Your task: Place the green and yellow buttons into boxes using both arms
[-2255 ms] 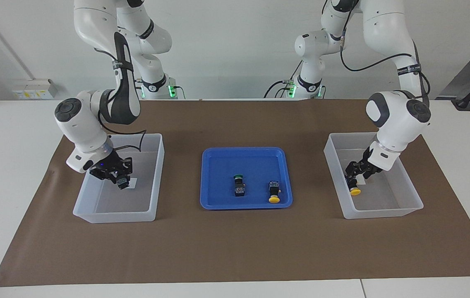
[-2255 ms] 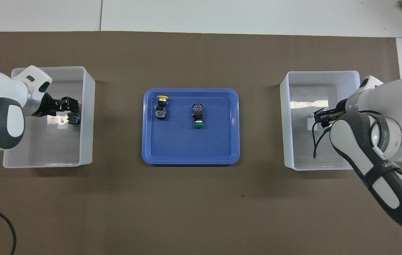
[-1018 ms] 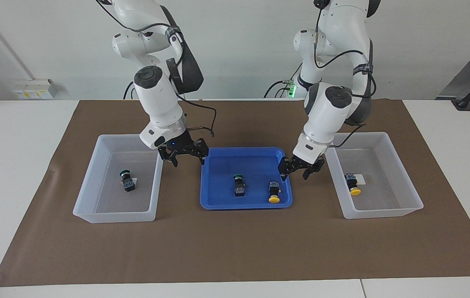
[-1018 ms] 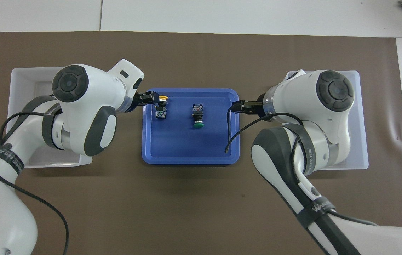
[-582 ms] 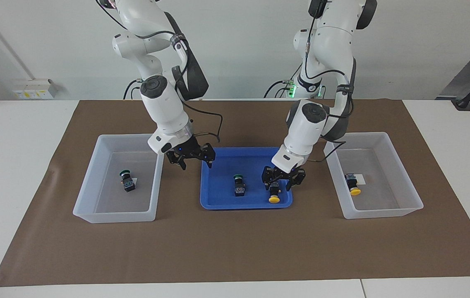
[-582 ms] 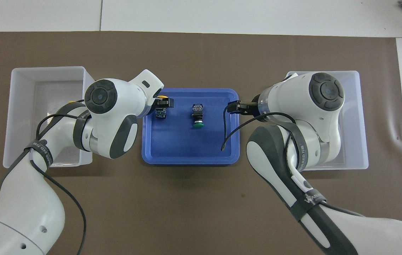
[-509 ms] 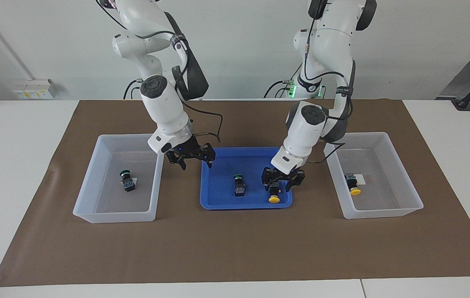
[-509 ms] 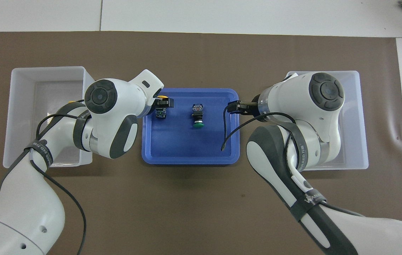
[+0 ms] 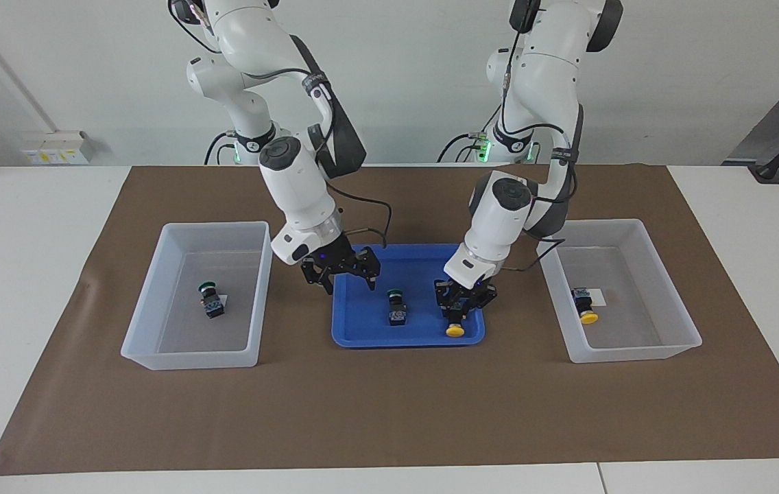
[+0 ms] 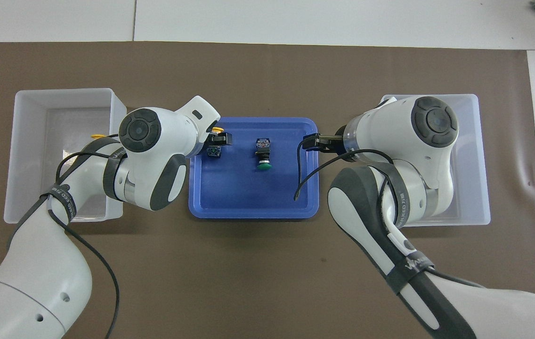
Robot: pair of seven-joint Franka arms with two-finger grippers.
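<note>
At the right arm's end of the worktop (image 9: pixel 19 274) you can see a white box (image 9: pixel 190 360) on the brown mat (image 9: pixel 389 412). The first green button (image 9: pixel 210 300) lies in it, on a small white label, with its green cap turned toward the robots.

Next comes your right pincer (image 9: pixel 348 281). It hangs over the corner of the blue tray (image 9: pixel 362 322) that is away from the robots and near that first box. Its two fingers are spread wide apart. It has hold of nothing and touches nothing.

The tray sits in the middle of the mat, between the two boxes. The second green button (image 9: pixel 396 307) lies flat in it, cap toward the robots, and no pincer touches it. Just beside it, toward the left arm's end, lies the first yellow button (image 9: pixel 455 331), with its yellow cap pointing away from the robots.

Your left pincer (image 9: pixel 459 310) is down in the tray, right on that yellow button. Its fingers are closing on the button's black body, and the cap sticks out past them.

Last is the other box (image 9: pixel 636 353), at the left arm's end. The second yellow button (image 9: pixel 585 307) lies in it next to its white label, cap away from the robots.
</note>
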